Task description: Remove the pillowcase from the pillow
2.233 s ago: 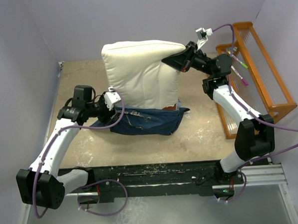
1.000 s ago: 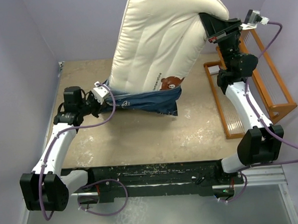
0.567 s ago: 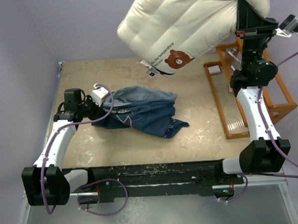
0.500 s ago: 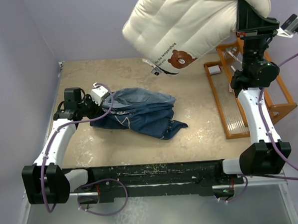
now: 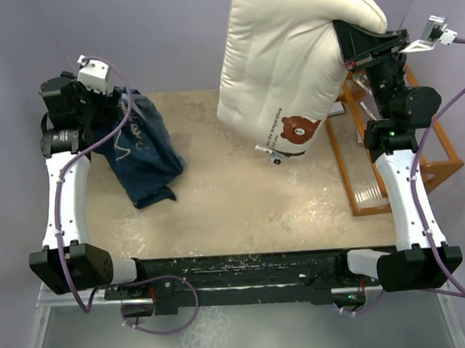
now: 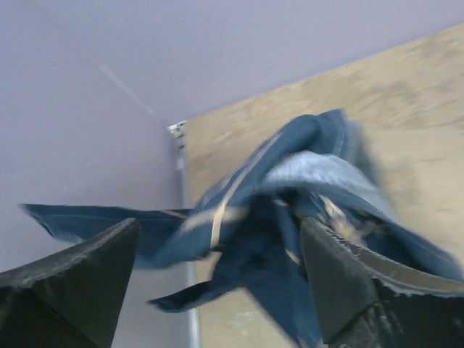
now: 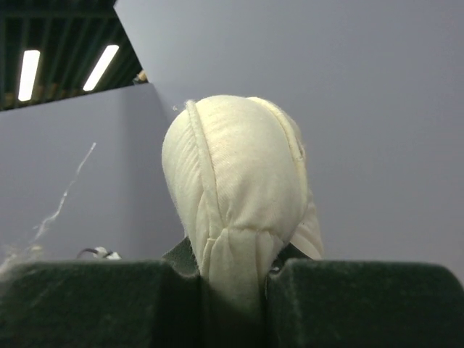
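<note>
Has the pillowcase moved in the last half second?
Yes. In the top view the pillowcase has gone from the middle-left of the table toward its far-left corner, raised beside the left claw near the left wall.

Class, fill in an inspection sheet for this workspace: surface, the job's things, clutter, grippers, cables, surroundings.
Surface: tan, scuffed tabletop.
Job's things: pillow held up in the air, fully out of the pillowcase, which hangs at the left rear.
Clutter: orange rack along the right edge.
Grippers: right gripper has its jaws shut on the pillow's edge; left gripper has its jaws apart, with blurred navy fabric between them.
Cables: purple cables run along both arms and loop at the base.
Surroundings: lavender walls; dark ceiling with strip lights above.
</note>
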You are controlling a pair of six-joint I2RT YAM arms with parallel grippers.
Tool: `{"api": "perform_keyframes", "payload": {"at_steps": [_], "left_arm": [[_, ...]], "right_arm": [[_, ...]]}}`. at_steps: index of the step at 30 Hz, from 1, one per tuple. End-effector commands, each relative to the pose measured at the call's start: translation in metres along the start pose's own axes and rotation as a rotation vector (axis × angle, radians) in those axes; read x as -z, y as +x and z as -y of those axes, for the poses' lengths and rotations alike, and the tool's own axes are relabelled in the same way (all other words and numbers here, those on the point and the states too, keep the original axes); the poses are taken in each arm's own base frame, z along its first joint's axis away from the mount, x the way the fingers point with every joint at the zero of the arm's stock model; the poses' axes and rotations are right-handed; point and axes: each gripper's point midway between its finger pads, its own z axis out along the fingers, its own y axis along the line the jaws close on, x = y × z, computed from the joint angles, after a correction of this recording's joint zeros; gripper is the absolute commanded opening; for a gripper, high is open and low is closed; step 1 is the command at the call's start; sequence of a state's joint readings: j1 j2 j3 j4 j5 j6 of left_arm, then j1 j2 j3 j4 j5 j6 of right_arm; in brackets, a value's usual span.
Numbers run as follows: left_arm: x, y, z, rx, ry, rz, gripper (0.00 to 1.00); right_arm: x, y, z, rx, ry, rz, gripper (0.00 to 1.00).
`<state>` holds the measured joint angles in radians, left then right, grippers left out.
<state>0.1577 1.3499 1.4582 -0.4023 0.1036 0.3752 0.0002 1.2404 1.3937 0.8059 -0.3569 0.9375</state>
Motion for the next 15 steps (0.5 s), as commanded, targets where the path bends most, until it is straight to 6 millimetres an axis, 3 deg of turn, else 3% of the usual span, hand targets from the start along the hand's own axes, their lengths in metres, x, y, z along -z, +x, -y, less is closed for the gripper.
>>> {"api": "perform_keyframes", "payload": {"at_steps": [1, 5, 9, 13, 15], "left_arm": [[0.016, -0.007, 0.047, 0.058, 0.255, -0.02, 0.99], [0.027, 0.004, 0.062, 0.027, 0.339, -0.061, 0.99], [0.045, 0.0, 0.071, 0.01, 0.408, -0.066, 0.99], [0.064, -0.009, 0.08, 0.037, 0.459, -0.053, 0.99], [0.071, -0.008, 0.081, 0.047, 0.46, -0.057, 0.99]], "right_arm": [[0.002, -0.031, -0.016, 0.183, 0.0, 0.093, 0.0], [-0.008, -0.013, 0.004, 0.263, 0.047, 0.039, 0.0], [-0.028, 0.015, 0.008, 0.43, 0.069, -0.028, 0.0], [-0.041, 0.068, 0.009, 0.558, 0.063, -0.124, 0.0], [-0.04, 0.11, 0.001, 0.631, 0.031, -0.206, 0.0]]}}
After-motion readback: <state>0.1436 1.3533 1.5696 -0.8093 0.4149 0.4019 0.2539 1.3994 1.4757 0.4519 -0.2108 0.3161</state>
